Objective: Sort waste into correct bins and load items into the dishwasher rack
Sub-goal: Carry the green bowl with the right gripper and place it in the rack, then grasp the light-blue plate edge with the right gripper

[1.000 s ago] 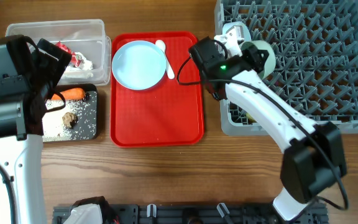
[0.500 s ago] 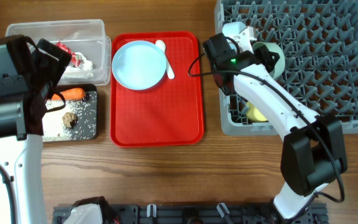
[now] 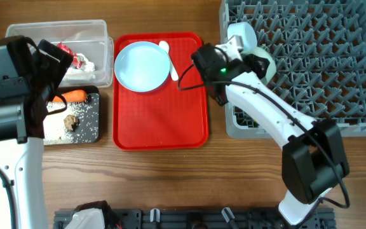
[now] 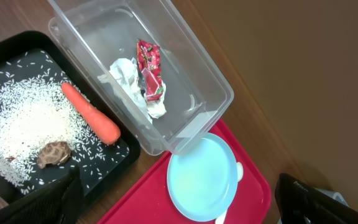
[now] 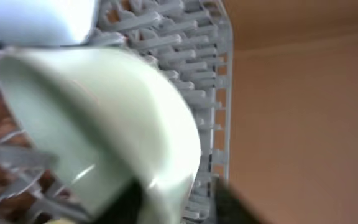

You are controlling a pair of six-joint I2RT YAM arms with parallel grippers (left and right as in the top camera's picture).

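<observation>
My right gripper [image 3: 254, 62] is at the left edge of the grey dishwasher rack [image 3: 323, 70]. Its jaws straddle the rim of the light green bowl [image 3: 269, 63], which leans among the pegs. In the right wrist view a gap shows between that green bowl [image 5: 104, 124] and one finger, so the right gripper [image 5: 179, 202] is open. A pale blue bowl [image 3: 240, 32] stands just behind it. The pale blue plate [image 3: 143, 65] and white spoon [image 3: 168, 57] lie on the red tray [image 3: 161, 114]. My left gripper [image 4: 176, 190] hangs open and empty above the bins.
The clear tub [image 3: 24, 32] holds the red-and-white wrapper [image 4: 150, 68] and white tissue [image 4: 129, 81]. The black tray [image 3: 94, 130] holds the carrot [image 4: 91, 113], the brown lump [image 4: 53, 153] and scattered rice [image 4: 23, 118]. Bare wood lies in front of the tray.
The right gripper's jaws have parted around the green bowl's rim, and the wrist has drawn back to the left. The bowl stays in the rack. The left arm has not moved.
</observation>
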